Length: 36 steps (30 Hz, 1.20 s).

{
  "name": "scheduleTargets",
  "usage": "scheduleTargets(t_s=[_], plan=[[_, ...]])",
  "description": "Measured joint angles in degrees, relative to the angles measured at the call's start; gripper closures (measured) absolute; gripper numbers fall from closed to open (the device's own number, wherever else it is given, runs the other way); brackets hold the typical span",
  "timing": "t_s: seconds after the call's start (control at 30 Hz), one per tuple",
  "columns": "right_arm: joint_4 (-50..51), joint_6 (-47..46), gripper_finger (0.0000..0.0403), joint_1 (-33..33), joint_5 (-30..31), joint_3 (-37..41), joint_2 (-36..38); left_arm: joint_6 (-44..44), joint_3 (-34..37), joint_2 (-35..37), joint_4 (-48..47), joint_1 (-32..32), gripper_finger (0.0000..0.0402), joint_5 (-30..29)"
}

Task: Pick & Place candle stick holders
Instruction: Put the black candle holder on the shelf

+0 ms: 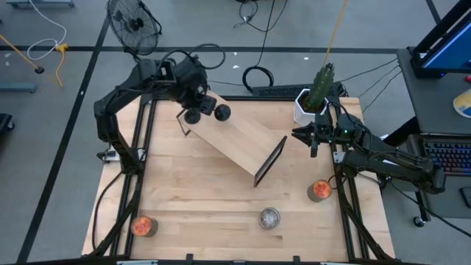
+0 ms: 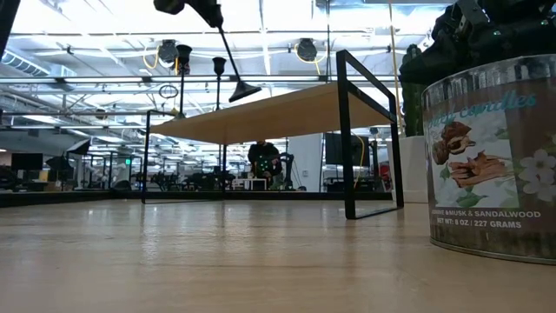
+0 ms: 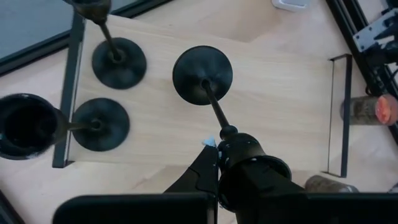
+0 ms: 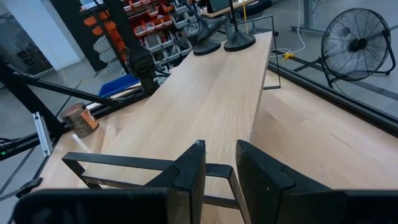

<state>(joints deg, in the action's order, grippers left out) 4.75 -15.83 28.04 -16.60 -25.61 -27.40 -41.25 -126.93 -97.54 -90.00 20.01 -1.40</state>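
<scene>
A black candle stick holder (image 3: 203, 76) hangs tilted in our left claw (image 3: 217, 144), clenched on its stem, base just above the raised shelf (image 1: 243, 140) beside two standing black holders (image 3: 119, 62). Our right claw (image 4: 219, 163) waits slightly parted at the shelf's other end; we see bare board between.

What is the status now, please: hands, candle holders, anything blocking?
Left hand shut on black holder, above the shelf. Right hand at the shelf's end, holding nothing. Two black holders already on the shelf; path clear.

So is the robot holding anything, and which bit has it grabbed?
Yes. The left fingers hold a black candle holder by the top of its stem, base hanging over the shelf. The right fingers hold nothing.
</scene>
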Motion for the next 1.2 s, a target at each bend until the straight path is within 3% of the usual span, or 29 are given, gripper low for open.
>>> scheduleTargets(t_s=[0.57,0.7,0.87,1.2], plan=[[-0.63,-1.61,0.0319,-0.01,-0.27,0.0,-0.01,-2.38,0.02,0.0,-0.01,-4.52,0.0385,-0.78],[-10.39,-3.35,0.0319,-0.04,-3.85,0.02,-1.54,-2.4,0.02,0.0,0.0,-4.85,0.0385,-0.11],[-31.16,3.32,0.0319,-2.82,-9.34,-0.49,-7.85,-2.5,0.02,0.0,-0.01,-5.48,0.0385,0.02],[-32.13,17.18,0.0319,-10.15,-9.02,-11.84,-27.71,-2.78,0.02,0.0,-0.02,-7.06,0.0385,1.33]])
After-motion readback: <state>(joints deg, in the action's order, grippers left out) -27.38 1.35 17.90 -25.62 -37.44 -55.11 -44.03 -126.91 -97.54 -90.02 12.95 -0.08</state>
